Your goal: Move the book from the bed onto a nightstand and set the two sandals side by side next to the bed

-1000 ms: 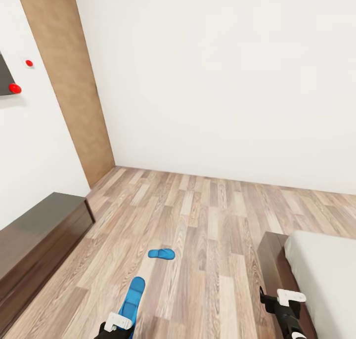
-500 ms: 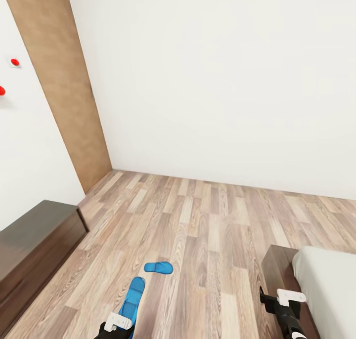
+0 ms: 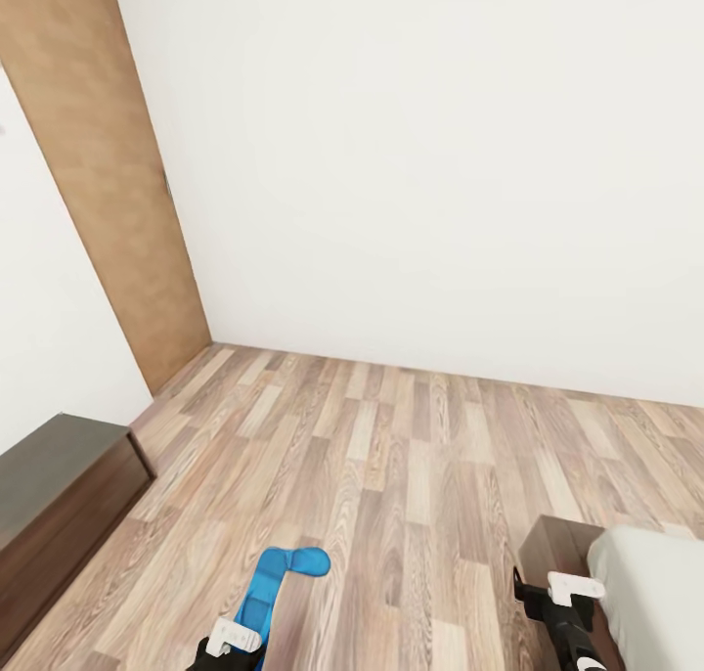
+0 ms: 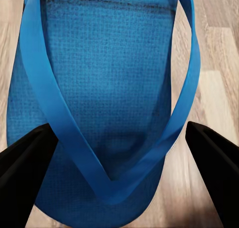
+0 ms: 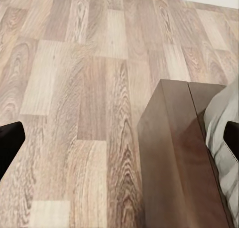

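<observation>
Your left gripper [image 3: 233,642] is clamped on one blue sandal [image 3: 262,596], held above the floor [image 3: 411,456]. Right gripper [image 3: 557,593] is apart, empty, beside the bed [image 3: 645,583] corner. Second sandal [image 3: 303,559] lies just ahead.

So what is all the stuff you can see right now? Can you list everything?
held sandal: one, bright blue, gripped in the left claw, above the floor
second sandal: one, bright blue, lying on the floor just past the held one
bed: one, pale grey-white mattress on a dark brown frame, lower right of the head view
bench: one, long and dark brown, along the left wall
door: one, brown wood, left wall
floor: light brown wood planks
walls: white
left claw: white-tipped, shut on the held sandal
right claw: black and white, open, beside the bed corner
</observation>
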`<state>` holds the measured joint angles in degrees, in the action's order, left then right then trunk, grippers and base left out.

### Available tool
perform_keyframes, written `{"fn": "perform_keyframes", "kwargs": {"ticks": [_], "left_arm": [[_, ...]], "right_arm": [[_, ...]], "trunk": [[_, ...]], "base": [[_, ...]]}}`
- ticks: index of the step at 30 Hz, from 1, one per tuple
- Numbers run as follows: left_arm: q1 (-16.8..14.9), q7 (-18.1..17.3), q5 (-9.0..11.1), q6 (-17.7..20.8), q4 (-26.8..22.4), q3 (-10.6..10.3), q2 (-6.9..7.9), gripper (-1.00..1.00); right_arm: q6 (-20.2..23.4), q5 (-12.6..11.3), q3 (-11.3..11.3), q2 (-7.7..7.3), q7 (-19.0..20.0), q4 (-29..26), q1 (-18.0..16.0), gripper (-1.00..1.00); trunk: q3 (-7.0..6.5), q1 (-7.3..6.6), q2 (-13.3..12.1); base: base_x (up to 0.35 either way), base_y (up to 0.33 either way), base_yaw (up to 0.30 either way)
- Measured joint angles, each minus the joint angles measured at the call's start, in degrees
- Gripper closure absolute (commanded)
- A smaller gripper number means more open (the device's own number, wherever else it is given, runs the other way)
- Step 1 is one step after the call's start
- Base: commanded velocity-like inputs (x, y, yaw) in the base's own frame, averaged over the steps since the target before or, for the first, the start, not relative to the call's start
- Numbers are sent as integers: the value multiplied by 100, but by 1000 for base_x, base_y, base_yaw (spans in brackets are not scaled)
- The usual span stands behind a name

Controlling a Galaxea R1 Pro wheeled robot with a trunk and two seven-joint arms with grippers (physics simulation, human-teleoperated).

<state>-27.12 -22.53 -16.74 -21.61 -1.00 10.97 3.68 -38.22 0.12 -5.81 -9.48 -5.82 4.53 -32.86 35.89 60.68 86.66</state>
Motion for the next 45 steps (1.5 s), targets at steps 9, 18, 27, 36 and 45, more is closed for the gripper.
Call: {"fn": "perform_keyframes", "kwargs": {"ticks": [9, 18, 27, 36, 45], "left_arm": [[0, 0, 0, 1, 0, 0, 0, 100], [0, 0, 0, 1, 0, 0, 0, 100], [1, -1, -1, -2, -2, 4, 1, 100], [1, -1, -5, -1, -2, 3, 1, 100], [1, -1, -4, -1, -2, 2, 1, 100]], "right_arm": [[0, -1, 0, 0, 0, 0, 0, -100], [0, 1, 0, 0, 0, 0, 0, -100], [2, 0, 0, 1, 0, 0, -1, -100], [2, 0, -1, 1, 0, 0, -1, -100], [2, -1, -1, 1, 0, 0, -1, -100]], "trunk": [[0, 0, 0], [0, 0, 0], [0, 2, 0], [0, 3, 0], [0, 3, 0]], "base": [[295, -106, 0], [294, -105, 0], [201, -65, 60], [5, -1, 279], [0, 0, 289]]}}
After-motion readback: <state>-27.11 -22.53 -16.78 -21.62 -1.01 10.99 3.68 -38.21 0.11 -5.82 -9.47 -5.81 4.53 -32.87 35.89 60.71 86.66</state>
